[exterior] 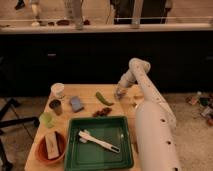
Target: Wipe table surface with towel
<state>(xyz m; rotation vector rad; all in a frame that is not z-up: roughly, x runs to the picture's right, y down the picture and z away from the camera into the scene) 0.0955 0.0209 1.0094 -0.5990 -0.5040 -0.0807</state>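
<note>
Arm: big white forearm fills the right side, rising from the near right corner, elbow bent high, wrist dropping to the far right part of the table surface (87, 114).

Table surface: light tan wood, crowded. Bare strip only along the far edge and between items.

Green tray (101, 144), near centre, largest thing on the table; a pale utensil (97, 140) lies diagonally in it.

Red-brown bowl (50, 146), near left, with a pale block inside.

Blue pad (76, 103), left of centre. Brighter blue, rectangular; not the towel.

Small items: white cup (58, 90) far left, dark cup (55, 106) just nearer, green cup (46, 119) nearer again. Green pepper-like thing (103, 98) at centre, dark reddish bits (103, 112) just near it.

Gripper (119, 95): low at the table's far right, just right of the pepper-like thing. Cannot tell how the fingers stand.

Towel: I cannot pick it out. No pale grey-blue cloth shows on the open wood; it may be under the gripper or behind the arm.

Step, as I judge it: wiping, the gripper moving low over the table. Next move calls for pressing the cloth flat and sweeping on over the bare wood without knocking the pepper-like thing or the cups.
</note>
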